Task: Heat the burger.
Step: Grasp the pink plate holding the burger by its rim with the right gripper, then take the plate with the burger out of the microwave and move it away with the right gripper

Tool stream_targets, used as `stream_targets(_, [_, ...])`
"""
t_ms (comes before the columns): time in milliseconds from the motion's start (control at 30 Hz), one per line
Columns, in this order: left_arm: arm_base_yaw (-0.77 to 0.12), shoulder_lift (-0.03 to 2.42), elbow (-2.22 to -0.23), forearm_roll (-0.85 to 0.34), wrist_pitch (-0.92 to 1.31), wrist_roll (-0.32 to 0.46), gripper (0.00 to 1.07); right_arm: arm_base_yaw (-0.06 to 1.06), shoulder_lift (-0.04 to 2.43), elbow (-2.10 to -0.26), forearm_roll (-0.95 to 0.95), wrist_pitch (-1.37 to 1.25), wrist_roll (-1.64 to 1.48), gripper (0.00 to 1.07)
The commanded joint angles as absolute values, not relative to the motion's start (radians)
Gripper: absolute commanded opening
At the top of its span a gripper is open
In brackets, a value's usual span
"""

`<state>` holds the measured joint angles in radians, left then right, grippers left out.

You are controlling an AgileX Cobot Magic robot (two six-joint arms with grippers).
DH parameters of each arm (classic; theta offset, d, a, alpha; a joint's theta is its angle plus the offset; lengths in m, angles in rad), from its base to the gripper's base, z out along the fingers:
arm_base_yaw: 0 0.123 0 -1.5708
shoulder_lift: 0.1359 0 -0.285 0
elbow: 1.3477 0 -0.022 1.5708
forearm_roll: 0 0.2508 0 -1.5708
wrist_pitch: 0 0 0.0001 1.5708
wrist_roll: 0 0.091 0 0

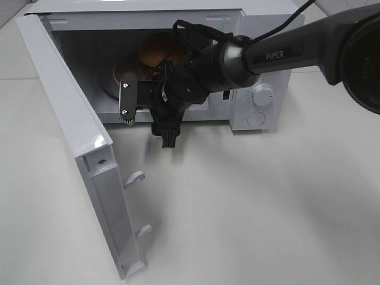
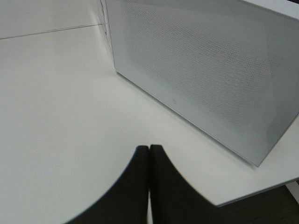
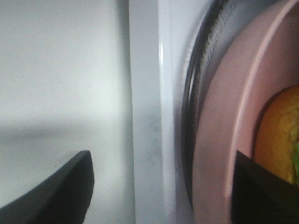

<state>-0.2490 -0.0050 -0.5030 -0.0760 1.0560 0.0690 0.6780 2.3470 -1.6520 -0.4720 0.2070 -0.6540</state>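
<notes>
The burger (image 1: 155, 52), with a golden-brown bun, sits on a round pink plate (image 1: 122, 68) inside the open microwave (image 1: 261, 59). My right gripper (image 1: 147, 116) is open and empty, low at the front of the microwave's opening, just in front of the plate. In the right wrist view its fingers (image 3: 56, 191) straddle the microwave's front sill, with the pink plate (image 3: 233, 116) and the burger's edge (image 3: 280, 135) beyond. My left gripper (image 2: 149, 186) is shut and empty over the table, beside the microwave's perforated door. It does not show in the exterior view.
The microwave door (image 1: 71, 136) stands swung wide open to the left, its two latch hooks (image 1: 136, 177) pointing into the table's middle. The control dials (image 1: 263, 95) are on the microwave's right front. The table edge (image 2: 261, 191) lies close to the left gripper.
</notes>
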Motion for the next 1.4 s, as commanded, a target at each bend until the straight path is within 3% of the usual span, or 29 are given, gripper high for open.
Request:
stream_targets(33, [-0.247, -0.025, -0.501, -0.08, 1.04, 0.065, 0.0, 0.654, 2.355, -1.661, -0.481, 0.202, -0.608, 0.67])
stream_targets(300, [-0.247, -0.025, -0.501, -0.08, 1.04, 0.065, 0.0, 0.649, 2.355, -1.661, -0.481, 0.167, -0.607, 0.63])
stream_targets(367, [-0.247, -0.025, -0.501, -0.08, 1.04, 0.065, 0.0, 0.649, 2.355, -1.661, -0.481, 0.155, -0.607, 0.51])
stream_targets(400, [-0.247, -0.025, -0.501, -0.08, 1.04, 0.065, 0.0, 0.649, 2.355, -1.661, -0.481, 0.155, -0.607, 0.51])
stream_targets(433, [-0.247, -0.025, -0.501, -0.08, 1.04, 0.065, 0.0, 0.649, 2.355, -1.661, -0.481, 0.154, -0.607, 0.41])
stream_targets(467, [-0.247, -0.025, -0.501, -0.08, 1.04, 0.065, 0.0, 0.649, 2.355, -1.661, -0.481, 0.154, -0.607, 0.41])
stream_targets(533, [-0.247, -0.025, -0.501, -0.08, 1.04, 0.065, 0.0, 0.649, 2.355, -1.661, -0.481, 0.156, -0.605, 0.24])
stream_targets(567, [-0.247, -0.025, -0.501, -0.08, 1.04, 0.065, 0.0, 0.649, 2.355, -1.661, -0.481, 0.156, -0.605, 0.24])
stream_targets(600, [-0.247, -0.025, -0.501, -0.08, 1.04, 0.065, 0.0, 0.65, 2.355, -1.661, -0.481, 0.157, -0.6, 0.14])
stream_targets(700, [-0.247, -0.025, -0.501, -0.08, 1.04, 0.065, 0.0, 0.65, 2.354, -1.661, -0.481, 0.157, -0.597, 0.1])
stream_targets(767, [-0.247, -0.025, -0.501, -0.08, 1.04, 0.065, 0.0, 0.651, 2.35, -1.661, -0.481, 0.16, -0.597, 0.0])
stream_targets(1400, [-0.247, -0.025, -0.501, -0.08, 1.04, 0.065, 0.0, 0.651, 2.249, -1.654, -0.441, 0.255, -0.727, 0.0])
